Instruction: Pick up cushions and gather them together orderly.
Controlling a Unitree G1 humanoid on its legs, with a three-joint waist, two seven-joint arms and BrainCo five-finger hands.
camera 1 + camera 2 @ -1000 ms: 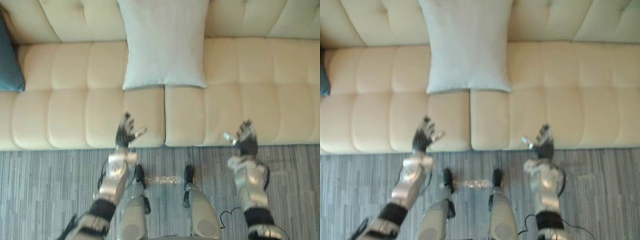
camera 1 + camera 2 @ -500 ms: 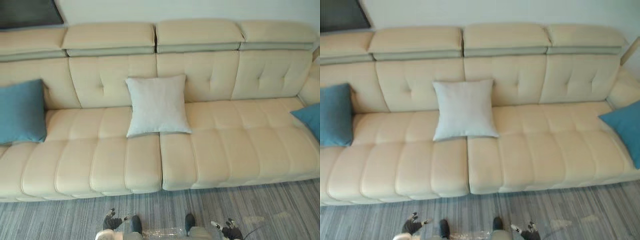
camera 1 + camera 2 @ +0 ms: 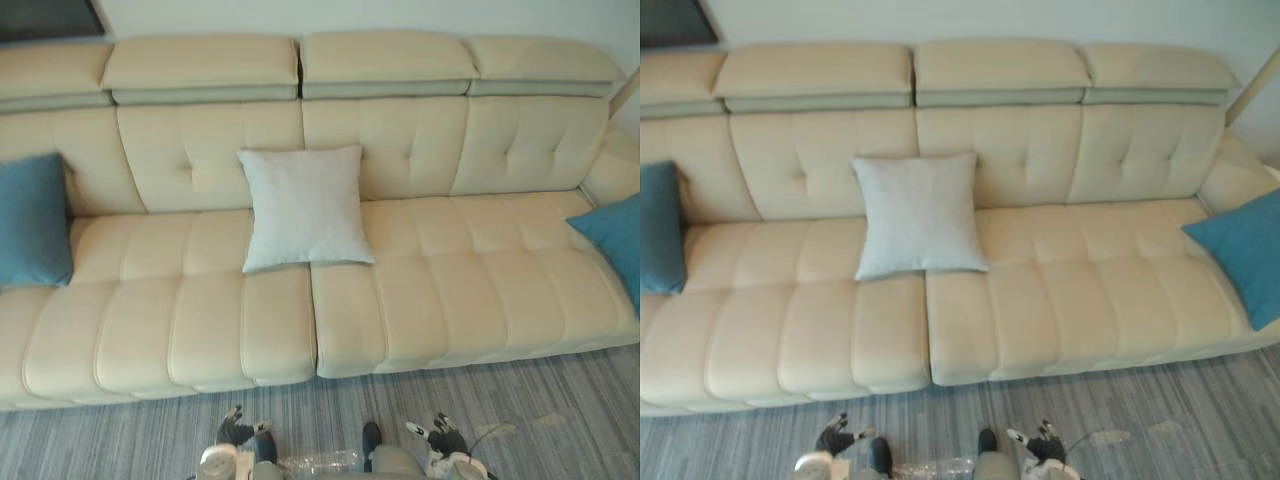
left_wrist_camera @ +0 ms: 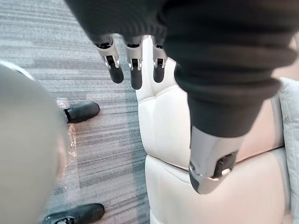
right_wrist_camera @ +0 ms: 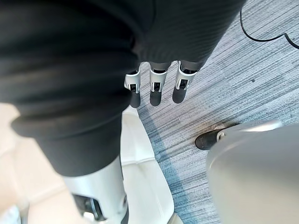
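— Where are the cushions?
— All on the cream sofa, which stands on the grey striped carpet. The pale grey cushion leans on the backrest at the middle. The left blue cushion and the right blue cushion sit at the ends, well apart.
— And the hands?
— The left hand and the right hand hang low over the carpet, fingers straight, thumbs apart, holding nothing.

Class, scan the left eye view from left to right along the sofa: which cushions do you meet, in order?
left blue cushion → pale grey cushion → right blue cushion
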